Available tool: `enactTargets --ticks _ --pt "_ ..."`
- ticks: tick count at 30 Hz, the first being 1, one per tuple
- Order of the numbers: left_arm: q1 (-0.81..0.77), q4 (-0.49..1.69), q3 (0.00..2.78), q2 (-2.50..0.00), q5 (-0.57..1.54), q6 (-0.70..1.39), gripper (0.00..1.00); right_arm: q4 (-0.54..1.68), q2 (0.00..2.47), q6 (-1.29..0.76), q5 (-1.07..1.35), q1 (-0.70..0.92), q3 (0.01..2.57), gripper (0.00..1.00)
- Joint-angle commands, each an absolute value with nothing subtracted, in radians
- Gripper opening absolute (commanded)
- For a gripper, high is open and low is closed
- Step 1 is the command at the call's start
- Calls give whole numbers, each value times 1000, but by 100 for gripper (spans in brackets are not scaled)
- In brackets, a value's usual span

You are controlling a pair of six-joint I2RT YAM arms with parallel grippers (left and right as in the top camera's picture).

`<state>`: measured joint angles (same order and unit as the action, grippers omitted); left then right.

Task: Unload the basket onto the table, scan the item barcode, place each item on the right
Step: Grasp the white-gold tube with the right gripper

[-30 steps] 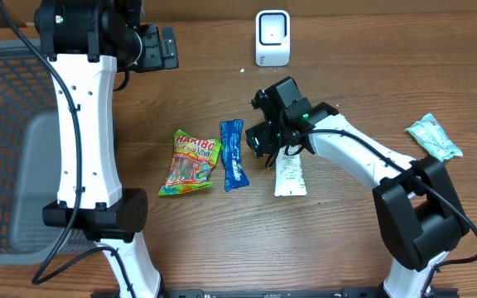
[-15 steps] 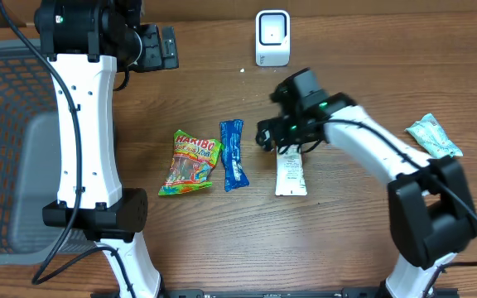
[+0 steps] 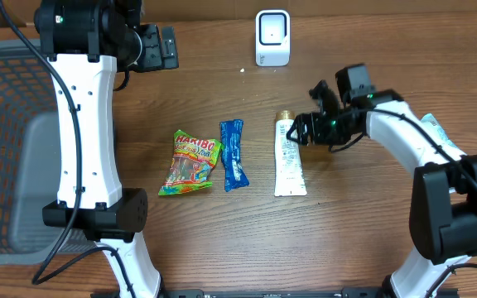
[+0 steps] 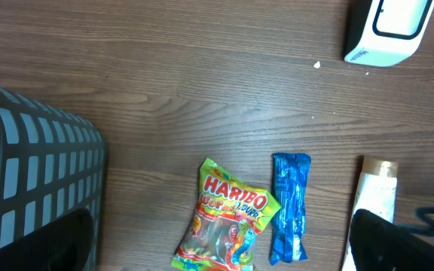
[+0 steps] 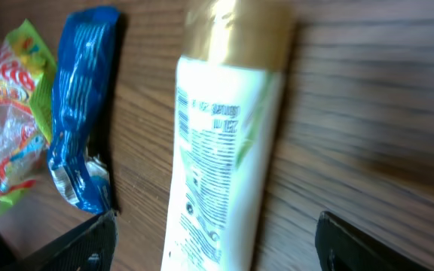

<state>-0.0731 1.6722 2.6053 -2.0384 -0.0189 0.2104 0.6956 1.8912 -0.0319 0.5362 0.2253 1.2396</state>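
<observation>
Pincer now over tube's right edge.

Bright, even light falls from above on the brown wooden table, and the shadows under the arms are soft and short. The left wrist view is crisp in the middle, but the left gripper shows only blurred dark fingers in the near corners. The right wrist view smears. The white plastic tube with a gold cap is soft and its print unreadable, and glare flecks the glossy blue wrapper.
</observation>
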Motion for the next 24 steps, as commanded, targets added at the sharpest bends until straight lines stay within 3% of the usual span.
enactTargets --ticks 1,14,24 --pt "-79 1671 2606 -2051 -10 224 100 649 1858 12 589 254 1172 84" --pt "-79 1671 2606 -2051 -10 225 100 348 1859 -60 585 288 998 67" --pt "-79 1671 2606 -2051 -10 225 100 262 1905 -60 571 288 929 49"
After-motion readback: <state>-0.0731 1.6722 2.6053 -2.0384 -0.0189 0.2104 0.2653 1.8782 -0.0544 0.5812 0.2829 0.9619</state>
